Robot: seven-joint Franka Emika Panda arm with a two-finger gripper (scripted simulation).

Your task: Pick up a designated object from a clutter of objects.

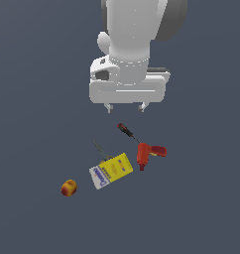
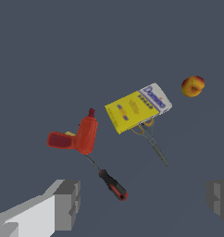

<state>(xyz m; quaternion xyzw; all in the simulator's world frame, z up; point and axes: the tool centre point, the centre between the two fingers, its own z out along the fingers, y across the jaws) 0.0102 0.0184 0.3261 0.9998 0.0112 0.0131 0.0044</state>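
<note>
Nothing is picked yet — the gripper (image 1: 126, 107) hangs wide open and empty, seemingly well above the clutter, while the orange ball (image 1: 68, 188) lies apart, untouched.

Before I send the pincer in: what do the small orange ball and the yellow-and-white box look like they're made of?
The small round orange-yellow ball with red patches reads as a fruit, perhaps plastic: smooth matte skin, blotchy colouring, a dimple in the wrist view. The flat yellow-and-white box looks like printed cardboard: sharp edges, flat faces, blue lettering on the white end. Both are simulator renders, so these are guesses from looks.
</note>
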